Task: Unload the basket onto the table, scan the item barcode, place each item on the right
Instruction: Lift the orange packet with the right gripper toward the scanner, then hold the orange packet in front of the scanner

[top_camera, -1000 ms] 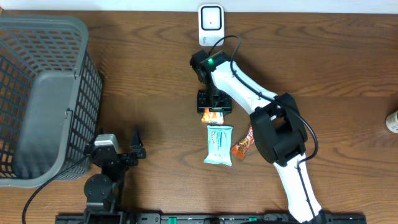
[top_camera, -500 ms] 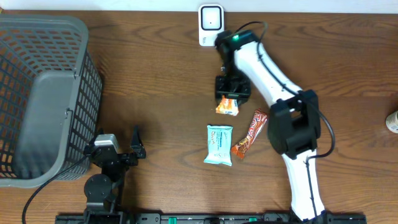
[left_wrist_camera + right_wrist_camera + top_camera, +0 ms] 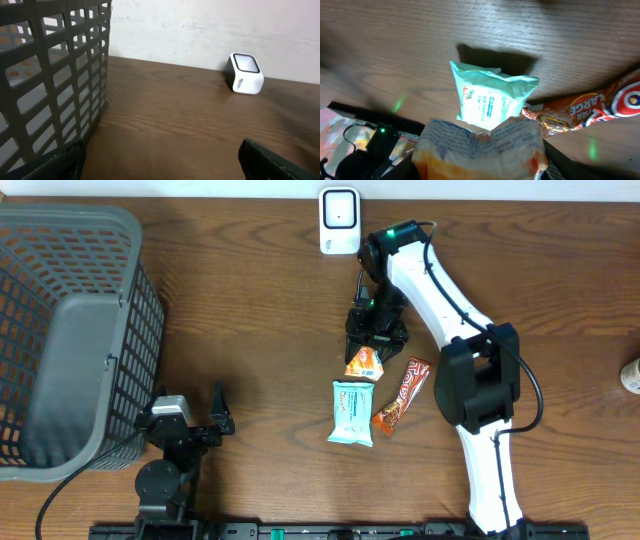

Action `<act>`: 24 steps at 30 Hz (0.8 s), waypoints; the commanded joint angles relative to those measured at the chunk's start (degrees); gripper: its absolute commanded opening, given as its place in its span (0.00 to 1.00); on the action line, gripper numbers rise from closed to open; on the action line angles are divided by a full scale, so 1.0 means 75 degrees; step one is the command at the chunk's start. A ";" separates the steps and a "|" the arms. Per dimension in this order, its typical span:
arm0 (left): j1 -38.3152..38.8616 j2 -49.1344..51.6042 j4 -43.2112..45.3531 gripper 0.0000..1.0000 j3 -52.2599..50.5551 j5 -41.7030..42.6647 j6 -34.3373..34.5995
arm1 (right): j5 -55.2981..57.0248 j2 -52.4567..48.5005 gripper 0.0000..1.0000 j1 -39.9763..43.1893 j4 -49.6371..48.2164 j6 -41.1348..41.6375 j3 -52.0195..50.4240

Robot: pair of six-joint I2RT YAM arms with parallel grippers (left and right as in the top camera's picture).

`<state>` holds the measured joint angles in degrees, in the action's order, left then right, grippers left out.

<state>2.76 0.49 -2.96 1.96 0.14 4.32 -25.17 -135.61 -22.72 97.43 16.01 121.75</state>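
Clenched the orange packet [image 3: 364,364] in the jaws of the right gripper [image 3: 369,346], seemingly raised off the surface, on the far-edge side of the teal packet [image 3: 352,413]. Hung with long axis toward the near edge. Sat short of the scanner [image 3: 339,220] at the middle of the far edge, farther back and slightly left. Judged the right arm far nearer; saw the left gripper [image 3: 221,410] by the near-left corner, jaws released wide.

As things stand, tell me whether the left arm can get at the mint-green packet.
Probably yes. Bare table lies between the open left gripper and the mint-green packet. The right gripper, holding the orange packet, hangs by its far end and might crowd it.
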 commanded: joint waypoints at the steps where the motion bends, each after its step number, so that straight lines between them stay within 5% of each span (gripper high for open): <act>1: -0.0032 -0.0020 -0.0137 0.98 -0.0230 0.0067 0.0038 | -0.0201 -0.0020 0.52 -0.0119 0.0006 0.0119 0.0093; 10: -0.0029 -0.0020 -0.0134 0.98 -0.0230 0.0067 0.0038 | 0.0055 -0.0017 0.42 -0.0189 -0.0860 0.0242 0.1227; 15: -0.0032 -0.0020 -0.0134 0.98 -0.0230 0.0067 0.0038 | 0.1871 -0.0017 0.43 -0.0262 -0.1445 0.0536 0.2789; 24: -0.0032 -0.0020 -0.0134 0.98 -0.0230 0.0067 0.0038 | 0.5167 -0.0023 0.50 -0.0391 -0.6006 0.0600 0.2168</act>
<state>2.76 0.49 -2.96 1.96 0.16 4.34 5.21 -135.79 -25.02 57.08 20.25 140.22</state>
